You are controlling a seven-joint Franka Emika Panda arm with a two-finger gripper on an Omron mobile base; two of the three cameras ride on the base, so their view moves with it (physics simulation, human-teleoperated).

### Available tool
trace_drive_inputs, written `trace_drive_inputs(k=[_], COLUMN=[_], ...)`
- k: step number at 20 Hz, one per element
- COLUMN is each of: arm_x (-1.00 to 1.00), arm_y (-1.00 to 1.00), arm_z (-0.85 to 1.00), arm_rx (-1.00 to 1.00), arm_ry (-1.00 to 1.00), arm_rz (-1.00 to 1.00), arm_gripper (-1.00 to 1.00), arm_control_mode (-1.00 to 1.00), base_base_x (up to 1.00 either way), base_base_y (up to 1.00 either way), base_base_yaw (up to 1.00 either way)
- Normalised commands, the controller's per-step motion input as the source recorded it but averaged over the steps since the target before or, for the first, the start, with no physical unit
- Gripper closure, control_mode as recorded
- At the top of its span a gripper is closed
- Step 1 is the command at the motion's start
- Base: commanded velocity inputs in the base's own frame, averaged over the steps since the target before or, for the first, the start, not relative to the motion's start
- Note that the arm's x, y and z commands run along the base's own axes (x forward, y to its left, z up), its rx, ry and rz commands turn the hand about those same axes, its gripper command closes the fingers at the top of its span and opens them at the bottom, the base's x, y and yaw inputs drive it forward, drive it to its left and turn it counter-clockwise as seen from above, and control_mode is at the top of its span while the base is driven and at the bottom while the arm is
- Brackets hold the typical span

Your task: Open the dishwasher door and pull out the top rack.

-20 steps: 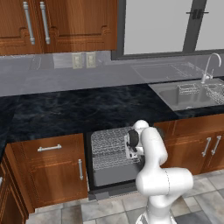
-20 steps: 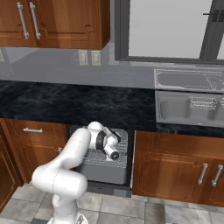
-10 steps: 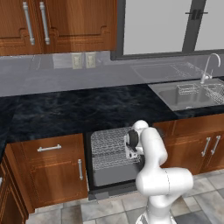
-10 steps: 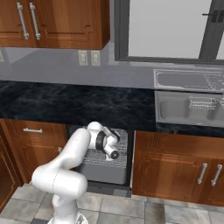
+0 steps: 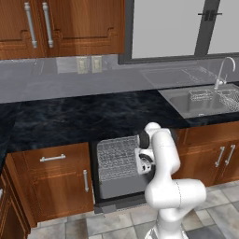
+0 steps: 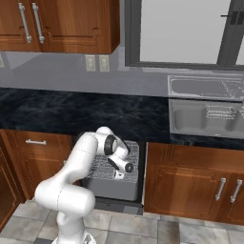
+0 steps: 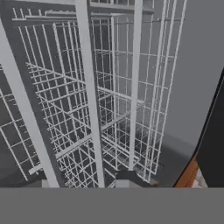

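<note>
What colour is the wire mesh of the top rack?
Silver-grey thin wire mesh top rack, clearest in the hand view.

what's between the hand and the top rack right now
Nothing: in the hand view the hand is right at the top rack, its wires directly ahead.

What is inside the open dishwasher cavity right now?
A wire top rack with nothing visible in it, the gripper at its front edge. The arm covers the rack's right side; only bare grey shows below the rack.
</note>
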Motion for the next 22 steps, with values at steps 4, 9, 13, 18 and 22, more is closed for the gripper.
trace_drive_inputs(k=[4,9,13,18,22], arm_x=[-1.0,-0.99,-0.78,-0.42,-0.16], arm_y=[0.0,0.0,0.0,0.0,0.0], arm_z=[-0.07,-0.02,-0.01,-0.01,0.0], arm_rx=[-0.12,-0.14,-0.12,-0.1,-0.05], arm_ry=[0.31,0.3,0.24,0.25,0.25], arm_rz=[0.0,0.0,0.0,0.0,0.0], arm_gripper=[1.0,1.0,1.0,1.0,1.0], arm_control_mode=[-1.0,-1.0,-1.0,-1.0,-1.0], base_base_x=[0.0,0.0,0.0,0.0,0.0], base_base_y=[0.0,0.0,0.0,0.0,0.0], base_base_yaw=[0.0,0.0,0.0,0.0,0.0])
